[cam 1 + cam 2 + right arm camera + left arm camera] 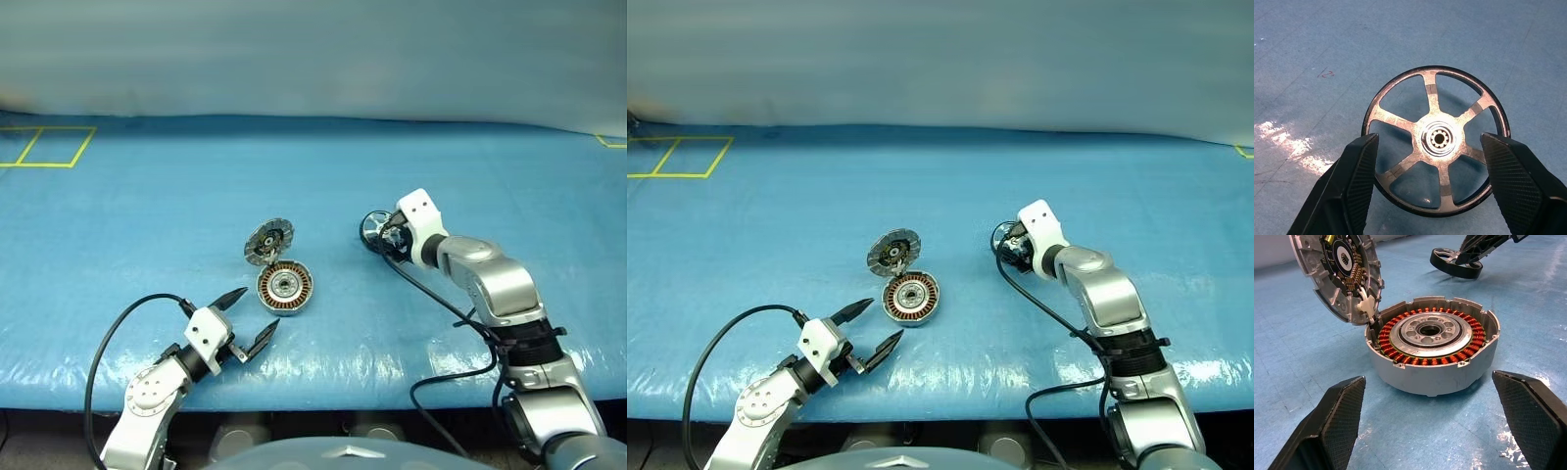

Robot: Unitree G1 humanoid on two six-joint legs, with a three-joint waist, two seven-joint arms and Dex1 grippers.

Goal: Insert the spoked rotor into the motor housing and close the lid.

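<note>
On the blue table cover [147, 215], the housing [284, 288] lies flat with its copper windings showing, and its lid [268, 241] stands tilted open at its 11 o'clock edge. The rotor [1436, 140] lies well apart at about 2 o'clock from the housing. The right gripper [1429, 183] straddles it, fingers wide on either side, not visibly pinching. The left gripper [245, 318] hangs wide open and empty at the housing's 7 o'clock.
</note>
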